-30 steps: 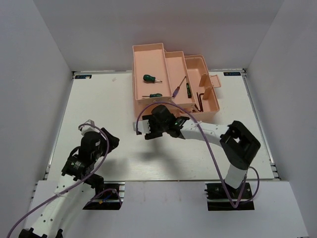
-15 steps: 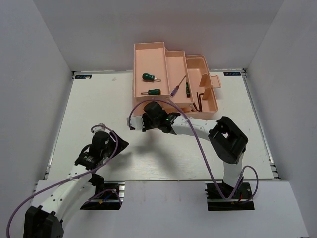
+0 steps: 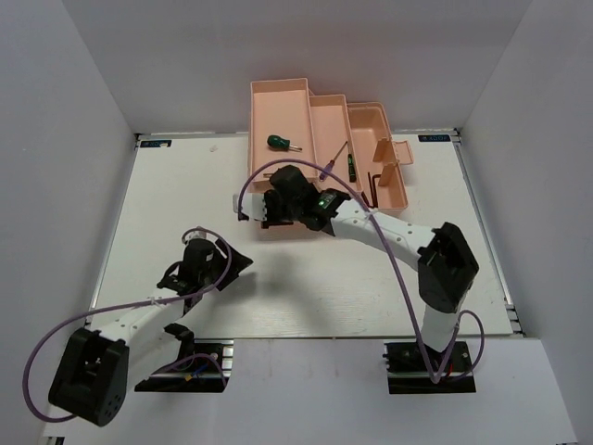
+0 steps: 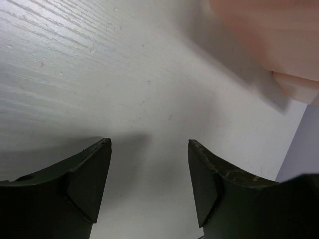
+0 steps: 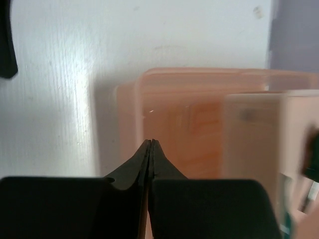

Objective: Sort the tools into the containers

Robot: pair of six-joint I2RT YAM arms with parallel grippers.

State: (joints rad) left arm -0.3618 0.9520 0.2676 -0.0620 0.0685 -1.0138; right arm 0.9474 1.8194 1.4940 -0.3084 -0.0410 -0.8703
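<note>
The sorting looks nearly done, or done. Every tool you can see lies in the toolbox (image 3: 278, 97), which sits at the far edge of the table (image 3: 185, 204). A green screwdriver (image 3: 278, 142) is in the left tray, a thin screwdriver (image 3: 334, 159) lies aslant in the middle tray, and dark hex keys (image 3: 372, 181) are in the right compartment; their number is too small to tell. More than one green-handled tool shows. Your right arm covers the near end of the left tray, so you cannot tell what lies under it.

The right gripper (image 5: 150, 144) hangs at the toolbox's near left corner, jaws together with nothing between them. Whether it touches the plastic you cannot tell. The left gripper (image 4: 149, 149) is low over bare table, well apart from the box, jaws apart and holding nothing.

The table is white with a faint wood grain. Plain pale walls close it in on three sides.
</note>
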